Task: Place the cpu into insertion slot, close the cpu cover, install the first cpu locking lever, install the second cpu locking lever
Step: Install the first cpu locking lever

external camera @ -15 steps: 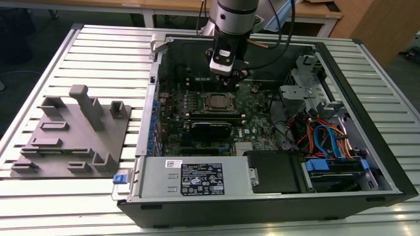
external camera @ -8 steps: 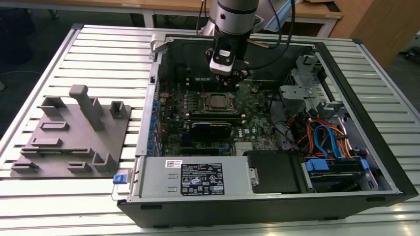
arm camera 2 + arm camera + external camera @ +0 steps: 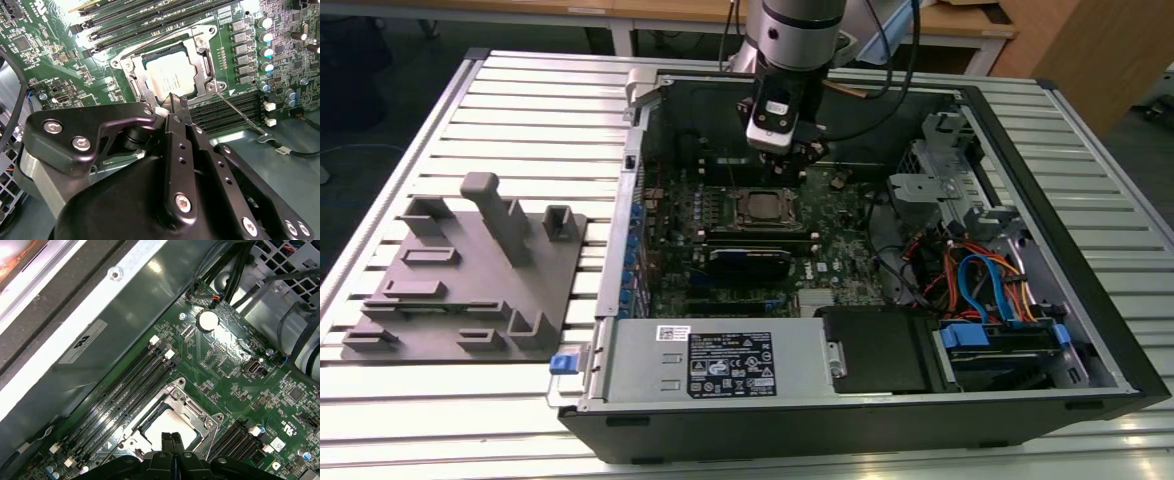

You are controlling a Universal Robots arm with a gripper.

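The cpu [image 3: 170, 75] lies flat in the insertion slot [image 3: 212, 87] on the green motherboard, its silver top showing. The cpu cover [image 3: 134, 75] is down around it as a silvery frame. One thin locking lever [image 3: 242, 115] sticks out from the socket's corner across the black memory slots. A second lever [image 3: 155, 40] runs along the opposite edge of the socket. My gripper [image 3: 176, 100] is shut with nothing between its fingers, its tip just above the socket's near edge. In the exterior view the gripper [image 3: 787, 150] hangs inside the case just behind the socket [image 3: 765, 207].
Long black memory slots [image 3: 150, 15] flank the socket, with capacitors [image 3: 265, 37] on one side. The case wall [image 3: 100, 340] stands close by. The power supply [image 3: 720, 365] and cabled drive bay [image 3: 987, 290] fill the case's front. A grey fixture [image 3: 467, 270] sits on the exterior view's left.
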